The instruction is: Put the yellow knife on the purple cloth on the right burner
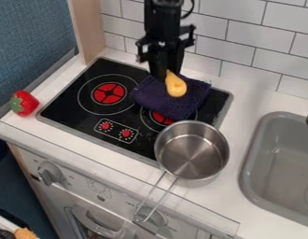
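- Hand (166, 73) is hanging over the wall-side part of the purple cloth (163, 103), pointing down at it. How far open it is I am unable to tell, nor whether it is gripping anything.
- Yellow piece (176, 87), taken as the knife, is showing a rounded, pear-like end over the cloth; its narrow end is meeting the hand's tip. Whether it is resting on the cloth or hanging just above it, I am not managing to tell.
- Cloth is lying rumpled over part of the right burner (161, 118), whose red centre is partly showing at the cloth's near edge.
- Steel pot (192, 151) is standing just beyond the cloth's near corner, its handle pointing away from the cloth.
- Toy strawberry (24, 103) is sitting on the surface (255, 100), well to the left of the cloth; the sink (247, 168) is lying to its right.
- Step in hand, as I am judging it: the placing, near its end, since the yellow piece is already lining up with the cloth.
- Next move, if the hand is gripping: lowering until the cloth is bearing the piece, letting go gently, then rising straight up. A sideways pull would be risking dragging the cloth.
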`<state>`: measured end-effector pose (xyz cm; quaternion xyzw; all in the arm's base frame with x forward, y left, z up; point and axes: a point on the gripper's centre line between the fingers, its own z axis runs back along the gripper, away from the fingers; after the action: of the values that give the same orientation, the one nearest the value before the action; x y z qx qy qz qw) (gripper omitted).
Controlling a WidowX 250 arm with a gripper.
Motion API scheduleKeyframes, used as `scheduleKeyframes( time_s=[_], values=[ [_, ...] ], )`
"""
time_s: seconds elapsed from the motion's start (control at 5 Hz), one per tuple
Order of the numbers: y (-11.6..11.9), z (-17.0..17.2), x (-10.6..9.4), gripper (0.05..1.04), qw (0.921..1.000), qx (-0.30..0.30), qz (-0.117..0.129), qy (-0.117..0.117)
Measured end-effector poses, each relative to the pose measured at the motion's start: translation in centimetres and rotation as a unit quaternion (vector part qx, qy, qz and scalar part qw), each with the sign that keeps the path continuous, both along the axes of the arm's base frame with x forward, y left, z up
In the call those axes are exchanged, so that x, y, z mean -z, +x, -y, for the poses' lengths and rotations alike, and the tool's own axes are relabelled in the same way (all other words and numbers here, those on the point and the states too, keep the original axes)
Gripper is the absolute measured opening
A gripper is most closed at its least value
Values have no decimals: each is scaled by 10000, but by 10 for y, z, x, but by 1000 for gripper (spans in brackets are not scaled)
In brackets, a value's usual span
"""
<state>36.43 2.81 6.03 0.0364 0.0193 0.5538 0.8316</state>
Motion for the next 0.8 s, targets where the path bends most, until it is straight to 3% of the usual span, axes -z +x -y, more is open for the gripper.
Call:
scheduleKeyframes(
  time_s=[0.2,0.4,0.6,0.8],
  values=[
    [9,-1,11,330,9997,58,195,109],
    [13,-6,14,330,9995,8,307,-62],
    [12,-9,22,370,9995,-26,243,-221],
    [11,-4,27,666,9991,50,153,-396]
  ],
)
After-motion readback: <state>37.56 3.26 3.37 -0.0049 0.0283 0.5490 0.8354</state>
